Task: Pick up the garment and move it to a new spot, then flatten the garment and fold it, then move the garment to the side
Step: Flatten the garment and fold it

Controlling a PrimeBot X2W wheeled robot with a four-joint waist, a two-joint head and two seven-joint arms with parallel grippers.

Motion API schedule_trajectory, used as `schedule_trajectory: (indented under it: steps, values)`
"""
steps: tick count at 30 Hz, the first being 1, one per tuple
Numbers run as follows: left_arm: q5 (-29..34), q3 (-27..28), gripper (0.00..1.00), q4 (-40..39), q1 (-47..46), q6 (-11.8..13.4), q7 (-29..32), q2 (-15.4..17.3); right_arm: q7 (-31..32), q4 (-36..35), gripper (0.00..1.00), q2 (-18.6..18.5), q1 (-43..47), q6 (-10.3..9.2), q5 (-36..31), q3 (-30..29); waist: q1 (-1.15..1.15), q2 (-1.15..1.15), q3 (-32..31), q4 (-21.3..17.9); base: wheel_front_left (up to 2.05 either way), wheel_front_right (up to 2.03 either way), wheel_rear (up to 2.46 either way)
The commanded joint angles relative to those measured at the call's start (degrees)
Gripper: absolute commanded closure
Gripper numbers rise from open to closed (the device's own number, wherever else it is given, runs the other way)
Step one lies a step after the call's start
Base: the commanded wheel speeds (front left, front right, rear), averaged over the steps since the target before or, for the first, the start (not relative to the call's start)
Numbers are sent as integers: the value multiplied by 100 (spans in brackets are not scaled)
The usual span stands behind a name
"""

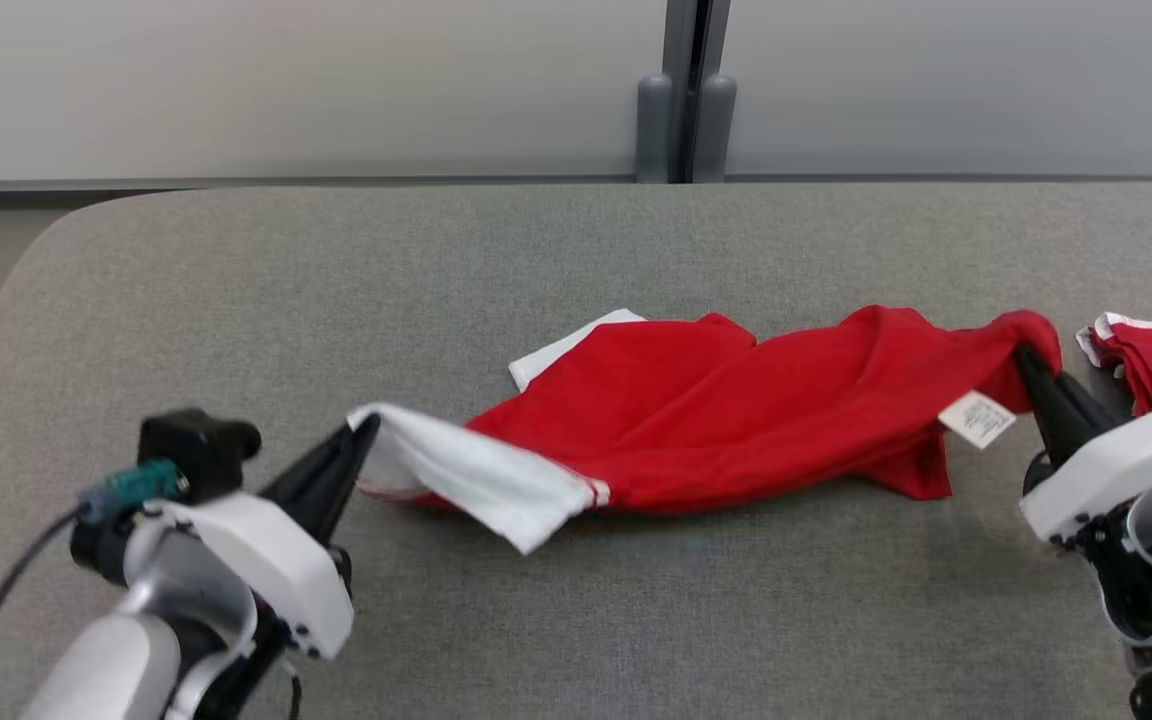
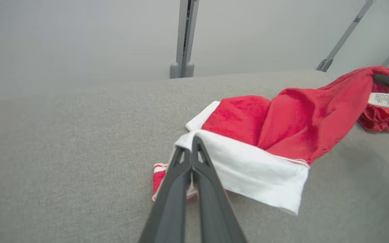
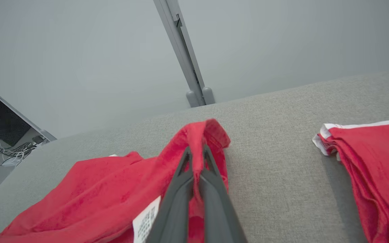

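On the left, the left tool [image 1: 366, 424] was shut tight on the white end [image 1: 476, 478] of the red and white soft cloth garment [image 1: 736, 420]. It held that end a little above the wide grey cloth-covered bench [image 1: 236, 290]. The garment lay stretched out near the middle of the bench. Its red middle sagged down and rested on the top in loose folds, and a white corner [image 1: 566, 350] poked out behind it. The garment looked light, thin and floppy, so it would bend and droop anywhere it was not held, and it would not break. It did not look slippery, but a thin pinch of cloth could slide out if it was pulled hard. A small white printed label [image 1: 978, 418] hung near the right end. There the right tool [image 1: 1024, 356] was shut on a bunched red edge, raised a bit off the bench too. The best places to hold seemed to be these two far ends, so the cloth could be pulled flat between them. Further right, a second red cloth with white trim [image 1: 1141, 355] lay on the bench, apart from the garment.
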Motion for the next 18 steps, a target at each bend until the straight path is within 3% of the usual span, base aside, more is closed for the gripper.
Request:
schedule_trajectory:
  steps: [1,7,8,18]
  values:
    - [48,97,100,124,-462,-109,-72,58,23,-100,100,-50,-232,1,85,7,0,0,245,-68,0,0,0]
    - [206,131,100,936,-2165,-441,-175,163,37,-91,100,-86,-1284,1,441,171,0,0,873,-194,0,0,0]
    - [314,61,100,1243,-2794,-499,-136,220,-27,19,100,-63,-1732,1,617,251,0,0,1078,-243,0,0,0]
    - [566,-242,100,2893,-5889,-663,-345,340,-232,949,100,-205,-4423,1,945,663,0,0,2075,-346,0,0,0]
